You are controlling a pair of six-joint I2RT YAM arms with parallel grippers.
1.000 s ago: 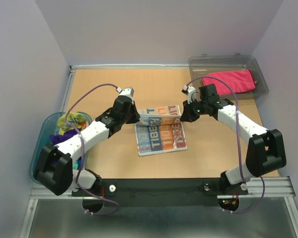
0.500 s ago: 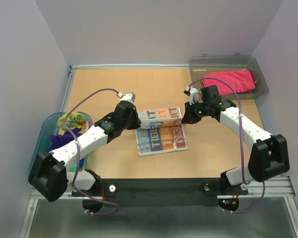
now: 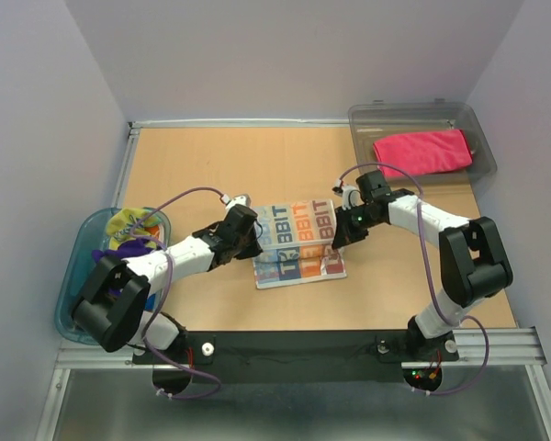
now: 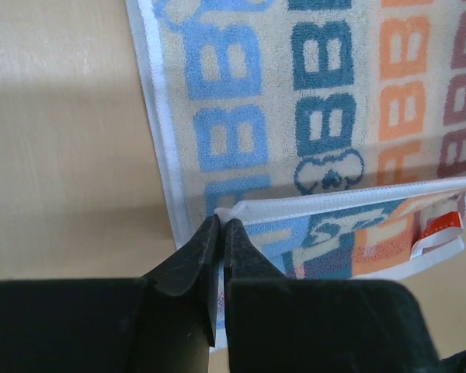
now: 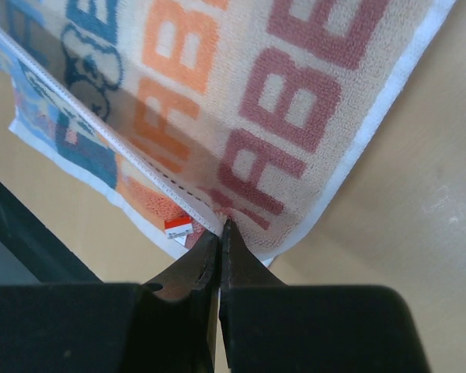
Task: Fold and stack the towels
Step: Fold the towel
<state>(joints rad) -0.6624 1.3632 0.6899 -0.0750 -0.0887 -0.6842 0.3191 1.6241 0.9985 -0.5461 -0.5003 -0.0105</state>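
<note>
Striped towel [image 3: 298, 241] lies mid-frame, and your left gripper [image 4: 221, 225] and right gripper [image 5: 220, 229], each pinching a lifted corner, have dragged that edge most of the way toward the lower hem; the half-fold is nearly closed.

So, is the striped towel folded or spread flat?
Partly folded: the left end effector and right end effector pinch a hem doubled over the striped towel, with a near strip uncovered.

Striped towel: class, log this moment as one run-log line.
stage: fold in progress | left gripper: shut on striped towel corner | right gripper: shut on other corner | held edge: short of near hem
</note>
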